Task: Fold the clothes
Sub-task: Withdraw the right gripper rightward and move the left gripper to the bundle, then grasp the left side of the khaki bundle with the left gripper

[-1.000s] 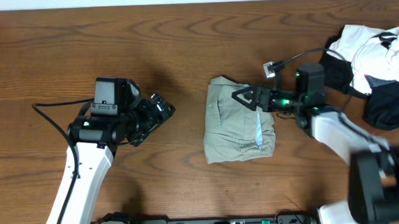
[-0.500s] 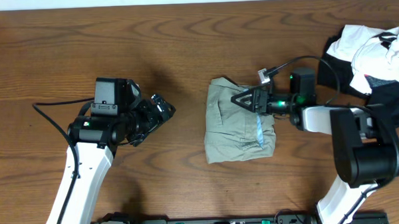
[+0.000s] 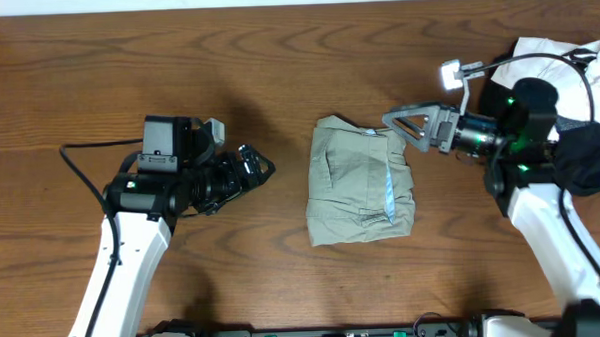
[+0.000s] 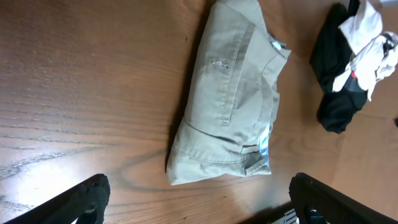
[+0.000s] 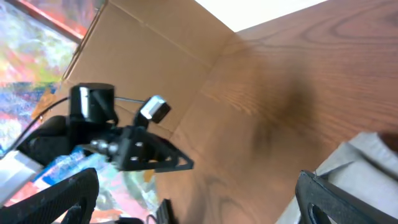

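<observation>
The khaki garment point(image 3: 361, 181) lies folded into a compact rectangle at the middle of the table; it also shows in the left wrist view point(image 4: 230, 99) and as a corner in the right wrist view point(image 5: 367, 155). My right gripper point(image 3: 403, 123) is open and empty, raised just past the garment's upper right corner. My left gripper point(image 3: 255, 168) is open and empty, apart from the garment on its right.
A heap of black and white garments point(image 3: 567, 79) lies at the table's right edge, also seen in the left wrist view point(image 4: 348, 56). The wooden table point(image 3: 226, 61) runs to a white wall at the back.
My right gripper has drawn back up and to the right. My left arm has shifted slightly right.
</observation>
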Action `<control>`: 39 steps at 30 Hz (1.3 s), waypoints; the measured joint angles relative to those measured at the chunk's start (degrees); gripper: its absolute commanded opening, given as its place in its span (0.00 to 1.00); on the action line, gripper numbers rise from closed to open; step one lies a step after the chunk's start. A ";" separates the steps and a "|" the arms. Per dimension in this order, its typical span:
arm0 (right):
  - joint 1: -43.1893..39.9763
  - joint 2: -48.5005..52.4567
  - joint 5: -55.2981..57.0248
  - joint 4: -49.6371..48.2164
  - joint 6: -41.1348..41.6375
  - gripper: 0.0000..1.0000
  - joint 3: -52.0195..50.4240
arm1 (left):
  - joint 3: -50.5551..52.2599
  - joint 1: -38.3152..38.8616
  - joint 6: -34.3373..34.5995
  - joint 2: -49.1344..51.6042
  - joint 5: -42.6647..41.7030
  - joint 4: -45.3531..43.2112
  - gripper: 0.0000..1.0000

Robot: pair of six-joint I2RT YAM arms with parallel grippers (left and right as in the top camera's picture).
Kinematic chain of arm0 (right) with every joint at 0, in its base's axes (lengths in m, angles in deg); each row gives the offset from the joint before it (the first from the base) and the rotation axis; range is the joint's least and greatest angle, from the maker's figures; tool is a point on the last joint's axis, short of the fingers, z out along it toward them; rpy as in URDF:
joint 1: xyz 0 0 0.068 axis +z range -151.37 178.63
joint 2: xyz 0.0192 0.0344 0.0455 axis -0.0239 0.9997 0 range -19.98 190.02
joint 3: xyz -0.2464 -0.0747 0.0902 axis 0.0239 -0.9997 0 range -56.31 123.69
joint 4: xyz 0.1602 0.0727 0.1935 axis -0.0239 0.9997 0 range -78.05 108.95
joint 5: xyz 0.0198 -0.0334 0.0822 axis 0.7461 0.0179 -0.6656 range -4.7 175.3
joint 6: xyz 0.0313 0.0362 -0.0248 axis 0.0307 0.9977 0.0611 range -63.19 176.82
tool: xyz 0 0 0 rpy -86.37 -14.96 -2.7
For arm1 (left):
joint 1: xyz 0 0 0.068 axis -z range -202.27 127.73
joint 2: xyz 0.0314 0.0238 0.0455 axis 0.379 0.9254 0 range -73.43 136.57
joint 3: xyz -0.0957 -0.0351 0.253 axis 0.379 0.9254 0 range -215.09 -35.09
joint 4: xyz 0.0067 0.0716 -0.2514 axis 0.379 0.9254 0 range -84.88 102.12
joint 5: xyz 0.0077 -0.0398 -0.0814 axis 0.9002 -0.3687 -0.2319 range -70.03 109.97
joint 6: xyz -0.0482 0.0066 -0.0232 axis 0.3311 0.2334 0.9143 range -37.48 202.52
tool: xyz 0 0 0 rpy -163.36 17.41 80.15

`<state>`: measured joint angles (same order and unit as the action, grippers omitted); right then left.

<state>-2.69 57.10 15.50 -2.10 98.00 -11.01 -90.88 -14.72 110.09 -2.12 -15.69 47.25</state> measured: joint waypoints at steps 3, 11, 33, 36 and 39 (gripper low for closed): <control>0.00 -3.04 3.45 9.38 -0.59 0.99 0.02 | 0.00 0.57 -0.92 2.36 -0.20 -0.11 0.94; 0.02 -13.49 25.42 38.93 -5.70 0.99 1.79 | 0.07 6.84 -3.06 11.10 -0.42 -3.63 0.94; 0.00 -19.06 63.47 77.44 -18.16 0.99 5.68 | 0.15 10.29 -8.55 30.12 -5.64 -18.23 0.94; 0.00 -19.06 63.47 77.94 -18.67 0.99 5.64 | 0.15 11.52 -8.76 31.12 -7.54 -20.06 0.94; 0.00 -19.06 63.47 78.31 -19.02 0.99 5.64 | 0.15 12.59 -9.03 31.54 -8.39 -21.03 0.94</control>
<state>-2.69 38.04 78.97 76.22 78.99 -5.37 -90.73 -2.13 101.06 29.42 -24.08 26.22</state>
